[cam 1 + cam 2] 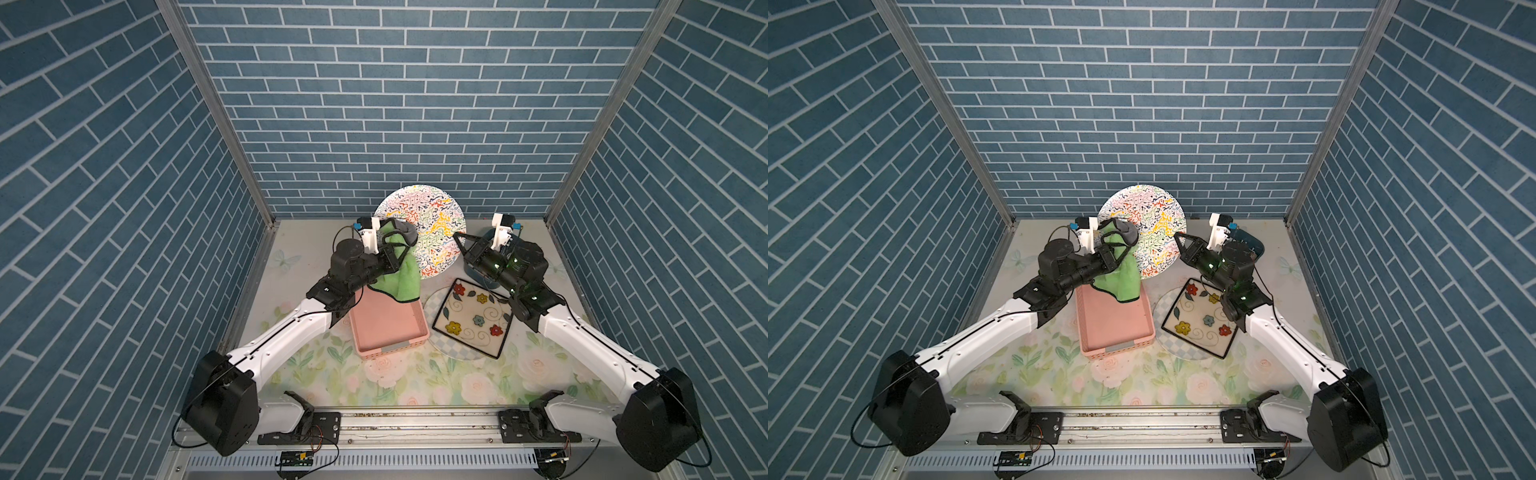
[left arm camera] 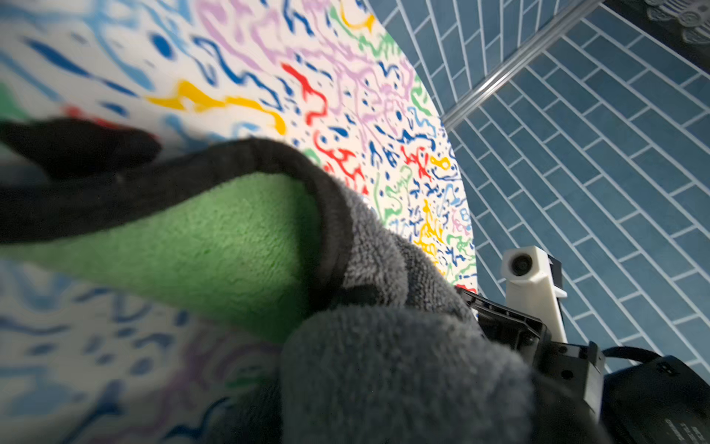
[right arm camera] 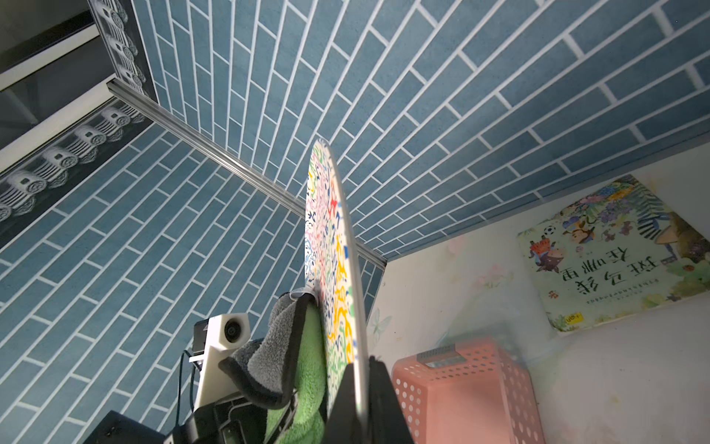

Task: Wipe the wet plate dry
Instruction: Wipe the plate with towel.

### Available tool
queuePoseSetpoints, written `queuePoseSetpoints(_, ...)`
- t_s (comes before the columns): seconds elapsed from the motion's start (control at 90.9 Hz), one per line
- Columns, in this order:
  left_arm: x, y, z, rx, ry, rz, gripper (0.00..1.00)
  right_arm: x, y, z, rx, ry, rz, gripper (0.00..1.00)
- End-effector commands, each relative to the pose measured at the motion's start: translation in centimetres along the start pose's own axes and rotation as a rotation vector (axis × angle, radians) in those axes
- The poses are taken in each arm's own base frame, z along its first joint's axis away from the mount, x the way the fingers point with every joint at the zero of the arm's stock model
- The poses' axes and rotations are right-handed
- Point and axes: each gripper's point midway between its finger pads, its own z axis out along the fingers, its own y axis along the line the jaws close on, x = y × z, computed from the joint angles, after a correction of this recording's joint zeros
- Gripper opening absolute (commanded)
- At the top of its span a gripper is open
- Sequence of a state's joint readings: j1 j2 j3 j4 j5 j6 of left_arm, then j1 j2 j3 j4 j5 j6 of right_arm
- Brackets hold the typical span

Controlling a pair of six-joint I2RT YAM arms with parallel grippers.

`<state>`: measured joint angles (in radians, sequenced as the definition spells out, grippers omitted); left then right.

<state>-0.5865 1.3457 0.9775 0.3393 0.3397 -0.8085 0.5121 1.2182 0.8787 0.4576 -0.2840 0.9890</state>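
The flowered table point(image 1: 399, 382) carries everything, and both arms reach in over its far half. Lifted above it, near the back wall, is the wet plate point(image 1: 432, 216), a round one covered in coloured squiggles, standing almost on edge with its patterned face turned toward the left arm. Below it sits a pink basket point(image 1: 390, 352), and beside that a square flowered dish point(image 1: 473, 320) lies on a checkered round plate point(image 1: 435, 305).

The cloth point(image 1: 405, 276), green on one side and grey on the other, hangs over the basket, with its upper fold laid against the plate's face. The left gripper point(image 1: 397, 249) has its jaws pressed together on a bunch of that cloth. The right gripper point(image 3: 362, 378) is pinched onto the plate's right-hand rim, one finger on each side.

The step in hand looks like the wiping itself, partway across the face. The close wrist view is blurred, so whether droplets remain cannot be told.

The next move calls for sliding the cloth over the uncovered upper part of the face with light, even pressure. The right grip must hold firm, since a hard push could twist the plate at its rim.
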Motion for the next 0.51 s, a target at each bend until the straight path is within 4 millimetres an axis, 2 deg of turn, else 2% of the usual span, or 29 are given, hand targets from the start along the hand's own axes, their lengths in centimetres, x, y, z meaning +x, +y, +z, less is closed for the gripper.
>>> queuePoseSetpoints(0.0, 4.9, -2.1, 2.7, 0.057, 0.148, 0.018, 0.0, 0.4, 9.4, -0.5, -0.342, 0.027, 0.046, 0.0)
queuePoseSetpoints(0.033, 4.7, -2.6, 3.0, 0.062, 0.139, 0.02, 0.0, 0.9, 10.1, -0.4, -0.368, 0.038, 0.044, 0.0)
queuePoseSetpoints(0.088, 3.8, -1.9, 3.1, 0.038, 0.104, -0.015, 0.0, 1.4, 10.6, -0.3, -0.389, 0.048, 0.046, 0.0)
queuePoseSetpoints(0.22, -0.9, 0.9, 1.6, -0.034, -0.027, -0.089, 0.0, 1.1, 10.1, -1.0, -0.356, 0.025, 0.03, 0.0)
queuePoseSetpoints(0.319, -3.2, 0.2, 1.2, -0.03, -0.084, -0.072, 0.0, 1.8, 10.2, -0.8, -0.343, 0.06, -0.028, 0.0)
queuePoseSetpoints(0.495, -2.5, -2.1, 3.9, 0.033, -0.027, -0.049, 0.0, 5.7, 12.8, -0.1, -0.436, 0.166, -0.098, 0.0)
